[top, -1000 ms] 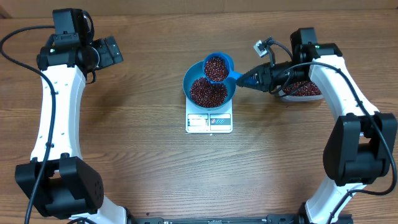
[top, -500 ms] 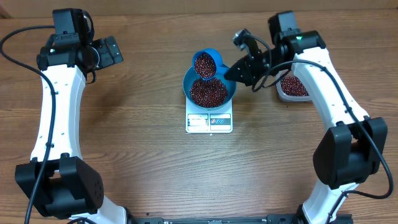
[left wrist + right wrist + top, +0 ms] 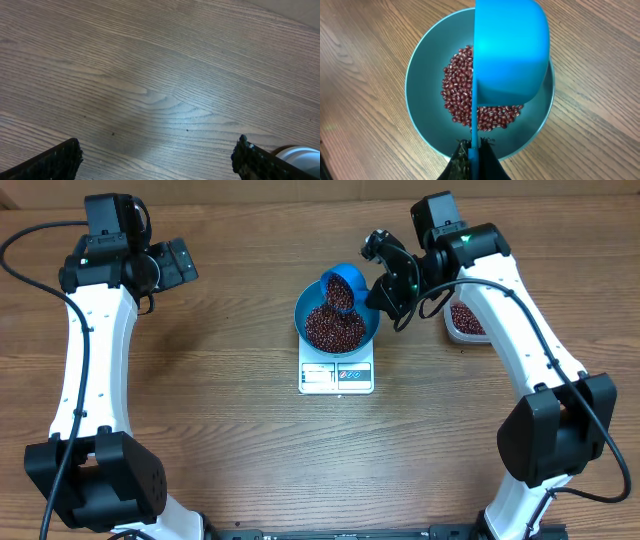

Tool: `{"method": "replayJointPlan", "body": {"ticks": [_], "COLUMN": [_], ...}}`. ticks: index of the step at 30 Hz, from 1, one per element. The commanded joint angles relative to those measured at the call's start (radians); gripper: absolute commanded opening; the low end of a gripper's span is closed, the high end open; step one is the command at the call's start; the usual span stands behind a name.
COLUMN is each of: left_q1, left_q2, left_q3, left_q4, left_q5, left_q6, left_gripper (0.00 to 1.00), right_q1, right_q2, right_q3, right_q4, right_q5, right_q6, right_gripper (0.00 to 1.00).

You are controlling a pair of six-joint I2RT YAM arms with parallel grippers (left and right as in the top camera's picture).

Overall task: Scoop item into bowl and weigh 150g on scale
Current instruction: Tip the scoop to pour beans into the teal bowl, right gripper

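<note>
Right tool (image 3: pixel 372 297) pinched on the handle of the scoop (image 3: pixel 342 286), above the right rim of the bowl (image 3: pixel 300 320). Long axis of scoop running from the handle at the tool, on the right, to the cup out over the bowl. Cup rolled onto its side, mouth turned down toward the bowl; in the right wrist view, rounded back of the cup toward the camera and handle seen edge-on. Beans (image 3: pixel 333 332) heaped in the bowl bottom, with more in the tipped cup and running from its lip down to the heap. Bowl centred on the scale (image 3: pixel 337 376), display edge toward the near side of the worktop (image 3: pixel 220 430). Tub (image 3: pixel 466 320) with further beans to the right of the bowl, apart from it, partly hidden by the right arm. Left tool (image 3: pixel 183 262) spread wide, above bare worktop, well to the left of the scale.
</note>
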Motion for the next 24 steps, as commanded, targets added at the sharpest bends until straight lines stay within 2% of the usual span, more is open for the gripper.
{"method": "replayJointPlan", "body": {"ticks": [1,9,17,24], "left_q1": [-0.008,-0.008,-0.008,-0.008], "left_q2": [0.008,0.008,0.009,0.009], "left_q3": [0.007,0.007,0.007,0.007], "left_q4": [0.002,0.002,0.002,0.002], "left_q5": [0.004,0.004,0.004,0.004], "left_q6": [-0.003,-0.003,-0.003,-0.003], "left_gripper": [1.00,1.00,1.00,0.99], "right_q1": [0.005,0.009,0.043,0.061], "right_q2": [-0.073,-0.109,-0.111,-0.111], "right_q3": [0.037,0.037,0.037,0.037], "right_q4": [0.004,-0.019,-0.018,-0.009], "right_q5": [0.034,0.047,0.151,0.162], "right_q6": [-0.018,-0.063,-0.062,-0.062], "right_gripper": [0.04,0.04,0.04,0.04]}}
